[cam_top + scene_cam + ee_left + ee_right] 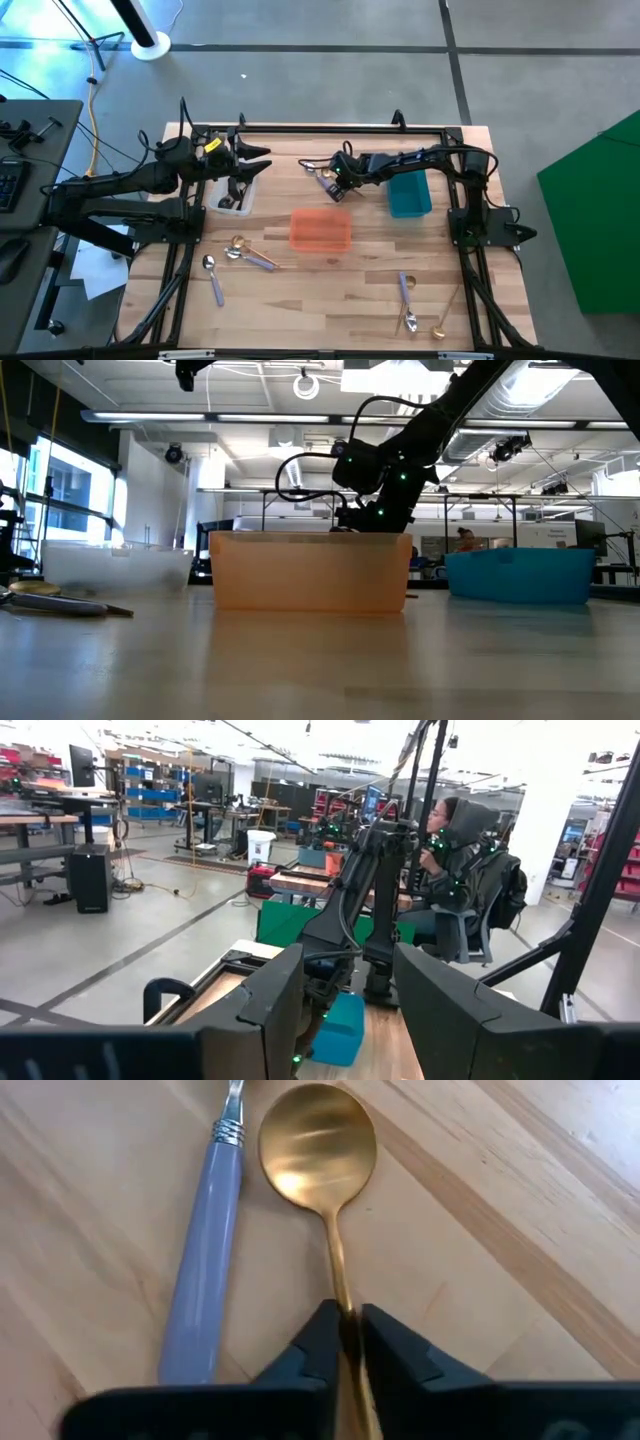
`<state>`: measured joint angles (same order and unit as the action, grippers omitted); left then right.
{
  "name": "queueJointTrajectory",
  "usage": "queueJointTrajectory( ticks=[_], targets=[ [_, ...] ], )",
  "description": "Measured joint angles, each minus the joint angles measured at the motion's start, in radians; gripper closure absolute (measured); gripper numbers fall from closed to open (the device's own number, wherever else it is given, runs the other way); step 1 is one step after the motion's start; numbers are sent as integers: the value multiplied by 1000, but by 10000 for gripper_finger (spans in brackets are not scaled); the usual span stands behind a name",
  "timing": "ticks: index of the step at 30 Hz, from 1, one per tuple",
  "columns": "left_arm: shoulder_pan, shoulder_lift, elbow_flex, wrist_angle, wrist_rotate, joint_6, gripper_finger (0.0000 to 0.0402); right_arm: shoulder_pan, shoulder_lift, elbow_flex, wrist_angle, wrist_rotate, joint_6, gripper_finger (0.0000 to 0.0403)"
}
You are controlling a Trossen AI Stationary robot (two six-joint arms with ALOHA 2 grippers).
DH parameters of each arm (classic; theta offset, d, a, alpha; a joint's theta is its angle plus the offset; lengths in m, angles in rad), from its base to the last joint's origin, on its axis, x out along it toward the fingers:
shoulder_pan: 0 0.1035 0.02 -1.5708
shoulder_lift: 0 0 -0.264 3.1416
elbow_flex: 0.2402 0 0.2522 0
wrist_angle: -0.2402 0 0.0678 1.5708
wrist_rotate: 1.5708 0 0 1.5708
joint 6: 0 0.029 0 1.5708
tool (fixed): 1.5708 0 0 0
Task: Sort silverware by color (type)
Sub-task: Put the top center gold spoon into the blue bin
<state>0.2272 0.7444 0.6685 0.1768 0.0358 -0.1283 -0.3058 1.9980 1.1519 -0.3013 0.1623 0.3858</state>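
Gold spoon point(320, 1150) beside lavender-handled spoon point(205, 1280)

The tabletop point(520, 1230) is pale wood with visible grain and seams between planks, smooth and matt. The gold spoon point(318, 1145) looks like brushed metal with a soft satin sheen, its bowl streaked with light. Beside it, the lavender handle point(207, 1270) is smooth, faintly glossy, probably plastic, ending in a ribbed silvery metal collar point(230, 1130). The right pincer point(347, 1342), closed on the gold spoon's stem, is matt black, plastic-looking. The orange bin point(310, 572) is translucent frosted plastic; the teal bin point(518, 575) is duller plastic; the clear bin point(118, 567) is cloudy.
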Motion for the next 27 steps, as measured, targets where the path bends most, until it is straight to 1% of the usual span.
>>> queueJointTrajectory(
  ticks=[2, 5, 7, 10, 14, 16, 18, 21, 24, 27],
  targets=[
    [0, 0, 0, 0, 0, 0, 252, 0, 0, 0, -1, -6, -1, 395],
    [0, 0, 0, 0, 0, -2, 252, 0, 0, 0, 0, -6, 21, 391],
    [0, 0, 0, 0, 0, -1, 252, 0, -1, -1, 3, -8, 22, 397],
    [0, 0, 0, 0, 0, -1, 252, -2, -3, -2, 9, -37, 16, 398],
    [0, 0, 0, 0, 0, -1, 252, -1, -45, -6, 1, -41, -16, 400],
    [0, 0, 0, 0, 0, -1, 252, 3, -87, -14, -41, -59, -31, 400],
    [0, 0, 0, 0, 1, -1, 252, 8, -137, -21, -6, -60, -52, 401],
    [0, 0, 0, 0, 0, -1, 252, 17, -234, -87, 23, -49, -69, 401],
    [0, 0, 1, 0, 1, -1, 252, 40, -336, -224, 65, -39, -2, 402],
    [0, 0, 1, 0, 1, 0, 252, 85, -472, -353, 212, -38, 94, 402]
  ],
)
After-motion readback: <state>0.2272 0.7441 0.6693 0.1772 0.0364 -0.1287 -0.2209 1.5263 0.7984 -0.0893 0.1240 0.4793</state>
